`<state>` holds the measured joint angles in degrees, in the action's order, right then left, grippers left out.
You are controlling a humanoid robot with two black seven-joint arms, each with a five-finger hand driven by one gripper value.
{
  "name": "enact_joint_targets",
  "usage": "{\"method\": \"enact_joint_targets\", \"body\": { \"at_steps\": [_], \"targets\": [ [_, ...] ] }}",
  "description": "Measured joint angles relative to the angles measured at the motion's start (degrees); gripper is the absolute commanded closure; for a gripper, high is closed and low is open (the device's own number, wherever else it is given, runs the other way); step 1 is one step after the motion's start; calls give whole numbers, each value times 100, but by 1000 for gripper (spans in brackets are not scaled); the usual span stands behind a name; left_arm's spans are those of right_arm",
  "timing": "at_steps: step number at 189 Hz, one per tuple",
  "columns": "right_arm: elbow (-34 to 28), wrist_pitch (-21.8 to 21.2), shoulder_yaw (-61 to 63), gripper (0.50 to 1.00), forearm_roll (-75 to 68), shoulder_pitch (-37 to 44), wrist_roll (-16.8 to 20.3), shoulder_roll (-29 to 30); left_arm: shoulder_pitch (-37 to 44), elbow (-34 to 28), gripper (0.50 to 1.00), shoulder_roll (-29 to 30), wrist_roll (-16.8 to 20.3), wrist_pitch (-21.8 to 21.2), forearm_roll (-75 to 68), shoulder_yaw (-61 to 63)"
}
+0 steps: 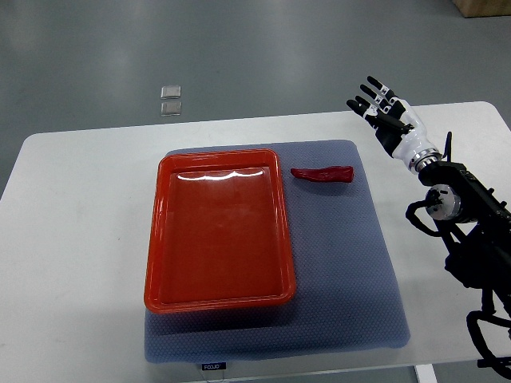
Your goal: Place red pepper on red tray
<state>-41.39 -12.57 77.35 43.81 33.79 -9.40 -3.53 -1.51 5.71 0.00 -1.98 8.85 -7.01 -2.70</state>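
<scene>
A red pepper [322,174] lies on the blue-grey mat [351,271], just right of the red tray's upper right corner. The red tray [156,239] sits on the mat, nothing in it. My right hand [383,112] comes in from the right edge and hovers above the table's far right part, up and to the right of the pepper. Its fingers are spread and hold nothing. The left arm does not show.
The mat lies on a white table [72,239]. Two small clear objects [171,99] lie on the grey floor beyond the table's far edge. My right arm's black links and cables [471,239] run along the right edge.
</scene>
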Motion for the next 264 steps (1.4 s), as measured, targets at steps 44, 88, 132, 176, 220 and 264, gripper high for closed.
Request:
{"method": "enact_joint_targets", "body": {
  "at_steps": [44,88,132,176,220,264],
  "targets": [
    [13,-4,-10,576,5,57,-1,-53,0,0,500,0,0,2,-3,-2],
    [1,-9,-51,574,19,90,8,-99,1,0,500,0,2,3,-3,-2],
    [-5,-19,-78,574,31,97,8,-231,-1,0,500,0,2,2,-3,-2],
    [-238,-68,-677,576,464,117,8,-535,-1,0,500,0,2,-1,-3,-2],
    [-592,-234,-1475,576,2551,463,-186,-980,0,0,500,0,0,-1,-3,-2],
    [-864,-989,-1798,576,4655,743,-334,-1246,0,0,500,0,0,2,-3,-2]
  ]
}}
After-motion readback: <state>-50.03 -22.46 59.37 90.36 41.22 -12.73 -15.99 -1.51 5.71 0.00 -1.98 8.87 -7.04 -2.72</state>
